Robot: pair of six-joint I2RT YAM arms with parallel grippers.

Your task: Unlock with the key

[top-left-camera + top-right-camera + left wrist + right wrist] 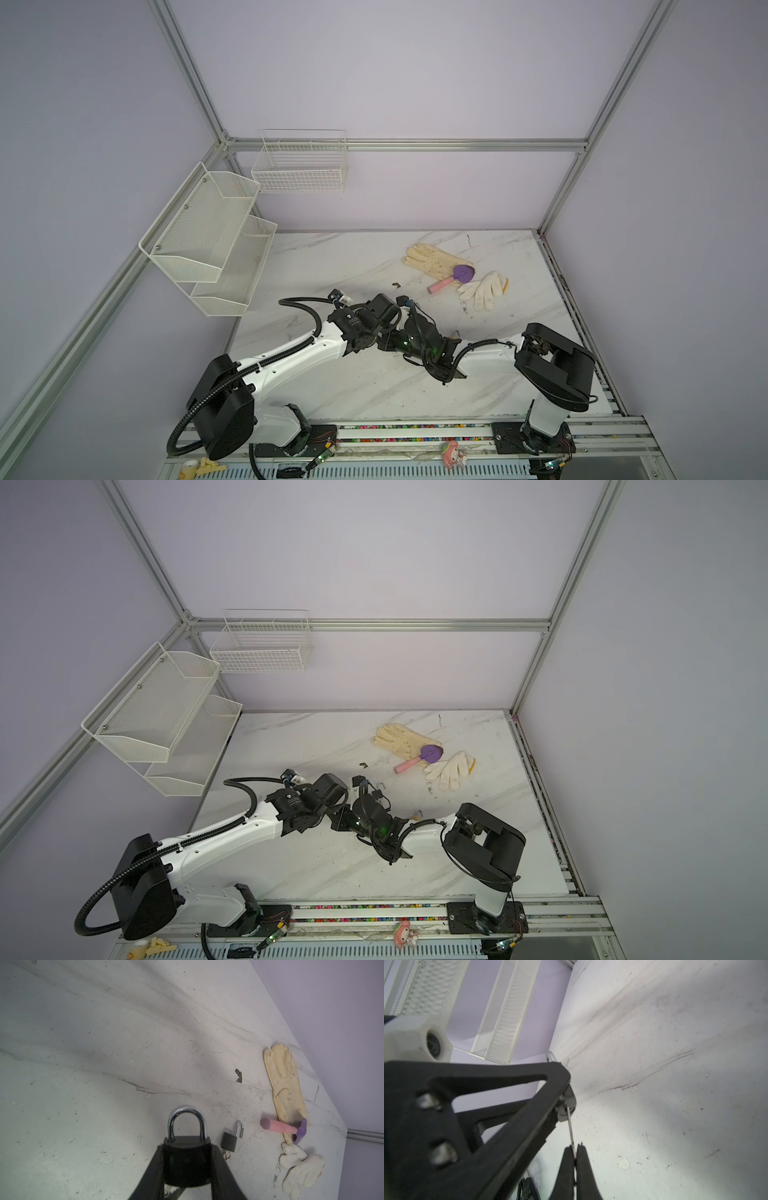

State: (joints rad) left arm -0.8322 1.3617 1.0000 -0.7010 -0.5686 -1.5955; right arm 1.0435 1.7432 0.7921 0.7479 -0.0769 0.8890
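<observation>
Black padlock (187, 1161) gripped — another loose; two gloves (284, 1088), one key (570, 1126)

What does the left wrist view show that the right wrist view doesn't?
Only the left wrist view: the whole of the closed shackle of the padlock in the left gripper, a second padlock on the table with its shackle open, a yellow glove, a white glove and a pink-handled trowel.
Only the right wrist view: the right gripper shut on the key, whose blade reaches the held padlock's underside, plus the mesh shelf on the wall.
Both: the held padlock, the left gripper clamping it, and the marble table.
</observation>
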